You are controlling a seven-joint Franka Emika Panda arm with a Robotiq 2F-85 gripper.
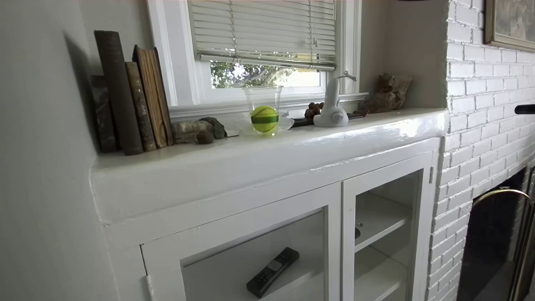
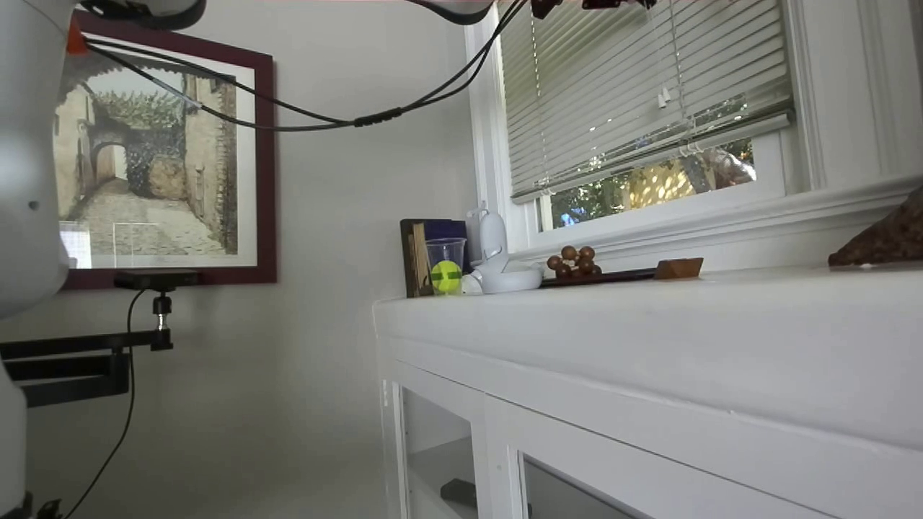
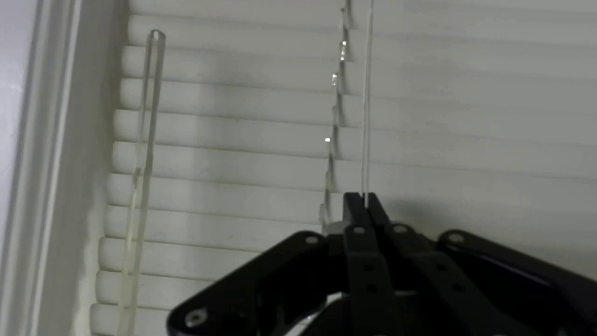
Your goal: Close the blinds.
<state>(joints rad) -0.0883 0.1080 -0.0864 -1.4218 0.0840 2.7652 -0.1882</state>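
The white slatted blinds (image 1: 267,35) hang over the window in both exterior views (image 2: 613,94). Their bottom rail sits above the sill, and a strip of bare pane shows below it. In the wrist view the slats (image 3: 261,140) fill the background and look tilted nearly flat together. My gripper (image 3: 366,203) is shut on a thin white pull cord (image 3: 366,102) of two strands, which runs straight up from the fingertips. In an exterior view only dark gripper parts (image 2: 595,3) show at the top edge. Small white cord tassels (image 2: 663,97) hang before the slats.
A clear wand (image 3: 144,140) hangs left of the gripper, near the window frame (image 3: 51,140). On the white ledge (image 1: 292,144) stand books (image 1: 121,96), a cup (image 1: 261,98) with a tennis ball, a white device (image 1: 332,108) and rocks (image 1: 386,94). Arm cables (image 2: 375,119) droop nearby.
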